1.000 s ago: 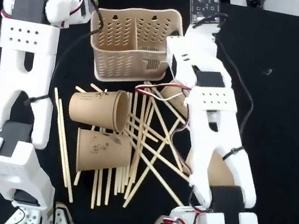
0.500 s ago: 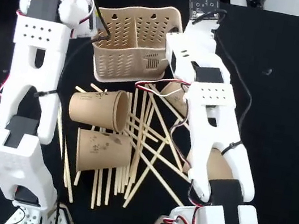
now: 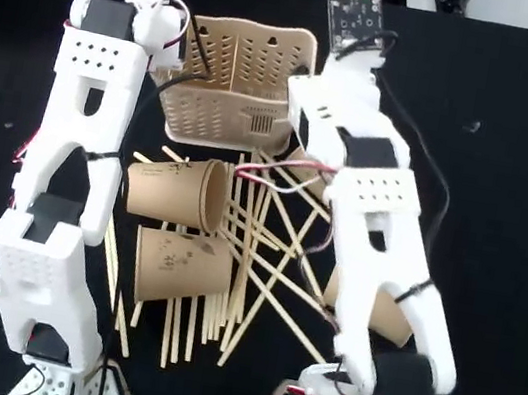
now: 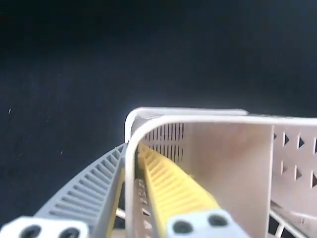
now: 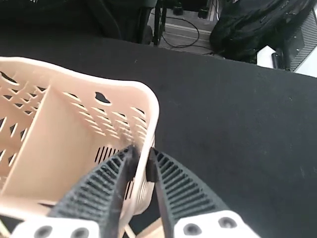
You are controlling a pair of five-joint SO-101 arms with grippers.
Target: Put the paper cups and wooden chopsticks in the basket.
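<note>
I read left gripper and right gripper each pinched narrow on the basket rim — left arm has swung in, basket now squarer.

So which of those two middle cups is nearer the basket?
The upper cup in the high view, just before the basket; the lower cup lies in front of it.

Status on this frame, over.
Left tool clamped on basket wall, right tool on its corner. Basket empty. Cups, chopsticks on table. Right arm overhangs some.
</note>
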